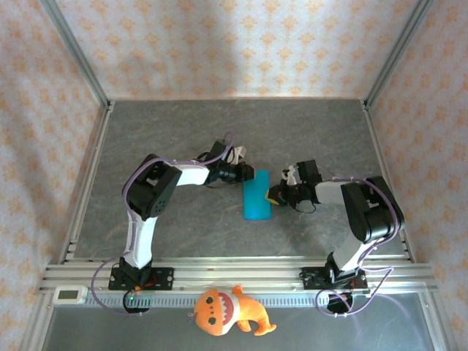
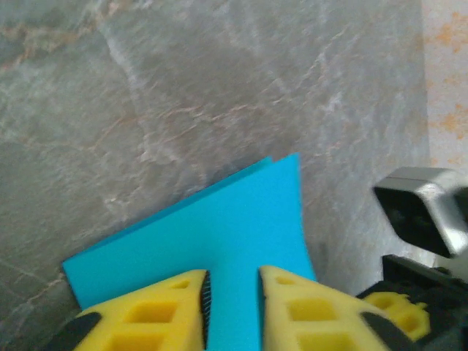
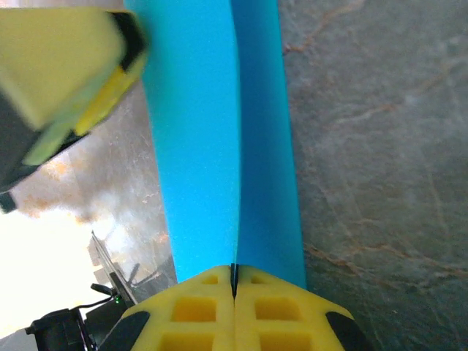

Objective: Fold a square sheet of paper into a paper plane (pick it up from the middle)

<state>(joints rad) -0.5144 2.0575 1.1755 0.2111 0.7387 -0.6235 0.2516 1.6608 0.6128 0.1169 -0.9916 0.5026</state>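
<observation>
Cyan paper (image 1: 256, 196) reads as a folded strip in the top view, lying flat in the middle of the grey table (image 1: 183, 131). The left gripper (image 1: 243, 175) is at its far left corner and the right gripper (image 1: 275, 194) is at its right long edge. An orange plush toy (image 1: 223, 311) sits down by the front rail, well apart. Ignore it.

Left wrist: the left gripper (image 2: 232, 276) has its jaws a little apart, and the paper (image 2: 219, 227) shows flat through the gap. Nothing is pinched, so treat it as released. Two layers show at the paper's far edge, slightly offset.

Right wrist: the right gripper (image 3: 234, 272) is clenched, jaws fully together. A crease line in the paper (image 3: 205, 131) runs straight into the seam between them. It's probably grasping the paper on that line, but the contact is hidden under the fingers.

My read on the step: you're early in the folding. The lengthwise fold is in, and there's no pointed nose yet.

For the next move, release whatever the right gripper holds, then grip the strip with the left one. Thin paper will likely slide on this smooth table. Line up the edges before you press any crease.
</observation>
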